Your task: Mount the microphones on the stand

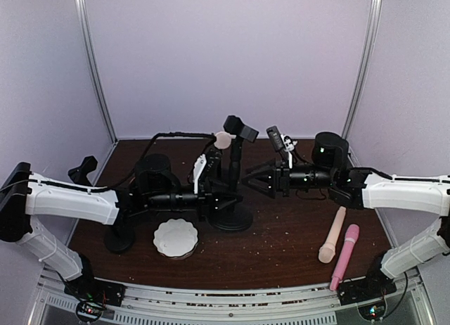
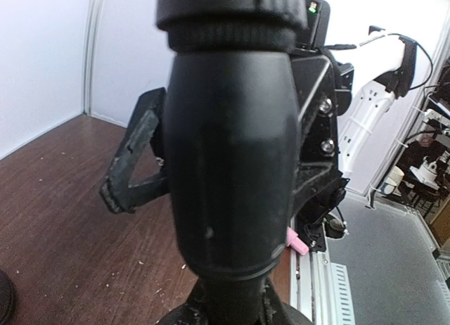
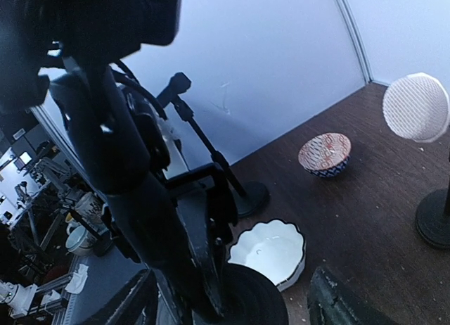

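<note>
The black stand (image 1: 233,198) rises mid-table on a round base, its clip (image 1: 241,129) at the top. My left gripper (image 1: 219,193) is closed around its lower pole. The pole fills the left wrist view (image 2: 232,163) and hides my fingers. My right gripper (image 1: 254,183) is open and empty just right of the stand, which looms at the left in its view (image 3: 105,163). One cream microphone (image 1: 332,235) and the pink microphone (image 1: 345,256) lie on the table at the right. Another cream microphone's head (image 1: 223,140) sits high behind the stand, also in the right wrist view (image 3: 416,107).
A white scalloped dish (image 1: 175,238) sits in front of the stand. A second black stand (image 1: 119,237) is at the left. A patterned bowl (image 3: 325,154) and another round stand base (image 3: 436,219) show in the right wrist view. The pink microphone's tip (image 2: 297,242) lies near the front rail.
</note>
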Robot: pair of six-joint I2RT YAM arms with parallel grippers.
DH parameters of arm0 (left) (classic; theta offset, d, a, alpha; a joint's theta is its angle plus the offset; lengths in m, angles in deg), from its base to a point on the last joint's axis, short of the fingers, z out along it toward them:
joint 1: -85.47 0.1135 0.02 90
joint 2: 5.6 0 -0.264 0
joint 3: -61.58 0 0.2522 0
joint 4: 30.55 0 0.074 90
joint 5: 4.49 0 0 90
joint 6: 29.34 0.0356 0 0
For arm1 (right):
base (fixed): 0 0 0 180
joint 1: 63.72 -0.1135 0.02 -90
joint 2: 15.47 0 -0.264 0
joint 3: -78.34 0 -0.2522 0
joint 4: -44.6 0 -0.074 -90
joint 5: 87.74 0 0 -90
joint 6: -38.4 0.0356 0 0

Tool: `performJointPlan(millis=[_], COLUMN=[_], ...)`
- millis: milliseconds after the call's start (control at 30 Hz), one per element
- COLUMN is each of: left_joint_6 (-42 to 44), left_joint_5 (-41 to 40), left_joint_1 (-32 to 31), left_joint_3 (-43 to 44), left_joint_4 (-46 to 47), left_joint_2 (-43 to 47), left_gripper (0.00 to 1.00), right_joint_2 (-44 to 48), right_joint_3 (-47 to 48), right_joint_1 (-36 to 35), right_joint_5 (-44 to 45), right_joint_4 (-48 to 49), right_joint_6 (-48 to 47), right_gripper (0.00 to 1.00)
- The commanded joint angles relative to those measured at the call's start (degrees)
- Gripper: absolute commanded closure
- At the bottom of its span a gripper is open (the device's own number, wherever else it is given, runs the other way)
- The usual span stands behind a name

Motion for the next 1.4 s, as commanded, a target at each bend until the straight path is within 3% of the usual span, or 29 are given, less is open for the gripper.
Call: performJointPlan(millis=[0, 267, 500, 800, 933, 1000, 1167, 1267, 1367], left_joint_6=[-0.81, -1.32, -6.39, -8.18, -5.0, -2.66, -0.6, -2.24, -4.2], left_joint_5=[6.05, 7.51, 1.47, -5.04, 1.09, 3.77, 14.74, 17.96, 19.44], left_joint_1=[0.45, 0.9, 3.61, 5.43, 5.45, 5.46, 5.46, 5.44, 5.38], left_joint_3=[4.1, 6.49, 6.2, 4.54, 7.59, 7.78, 7.25, 8.02, 8.05], left_joint_4=[7.94, 5.77, 3.72, 0.1, -6.59, -8.93, -7.12, -6.12, -3.7], left_joint_2=[-0.97, -3.08, -3.92, -2.82, -2.13, -0.88, 0.57, -0.68, -2.07], left_gripper=[1.0, 1.0, 1.0, 1.0, 1.0, 1.0, 1.0, 1.0, 1.0], right_joint_2=[-1.03, -2.28, -1.4, 8.12, 10.35, 9.79, 5.53, 2.3, 0.85], right_joint_3=[-0.08, -0.23, -3.11, -8.44, -6.93, -6.53, -5.88, -3.73, -3.86], right_joint_1=[-1.56, -4.13, -6.49, -6.61, -5.47, -3.99, -2.72, -2.82, -3.04], right_joint_5=[-4.28, -7.13, -5.4, -1.89, 2.53, 2.63, 1.72, 1.19, -0.67], right_joint_4=[13.73, 20.95, 23.07, 17.81, 5.34, 4.33, 8.88, 10.99, 19.45], right_joint_6=[4.29, 6.66, 7.48, 6.53, 0.02, -0.25, 0.74, 1.99, 5.05], right_gripper=[0.25, 0.24, 0.25, 0.26, 0.27, 0.28, 0.25, 0.24, 0.23])
